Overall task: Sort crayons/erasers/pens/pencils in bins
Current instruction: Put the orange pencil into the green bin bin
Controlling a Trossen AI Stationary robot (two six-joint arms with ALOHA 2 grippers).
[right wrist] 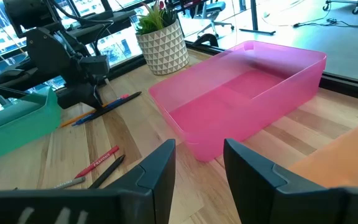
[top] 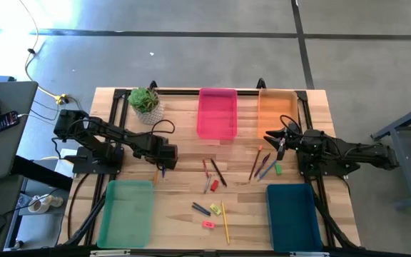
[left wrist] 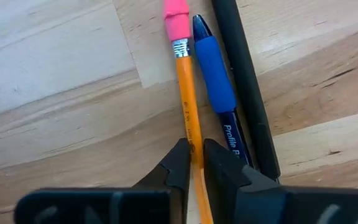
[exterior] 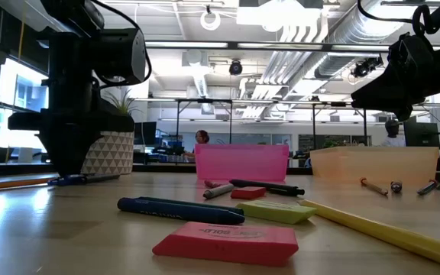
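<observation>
As it reached the tabletop, left gripper (left wrist: 194, 163) pinched an orange pencil (left wrist: 188, 106) beside a blue pen (left wrist: 216, 78), at nine o'clock, right gripper (right wrist: 199, 163) parted, empty, near orange bin (right wrist: 247, 93).

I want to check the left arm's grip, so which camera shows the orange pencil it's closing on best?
The left wrist view: the left gripper pinches the orange pencil beside a blue pen. The right wrist view shows the orange pencil far off; in the high view the gripper hides it; the low view shows only a sliver.
</observation>
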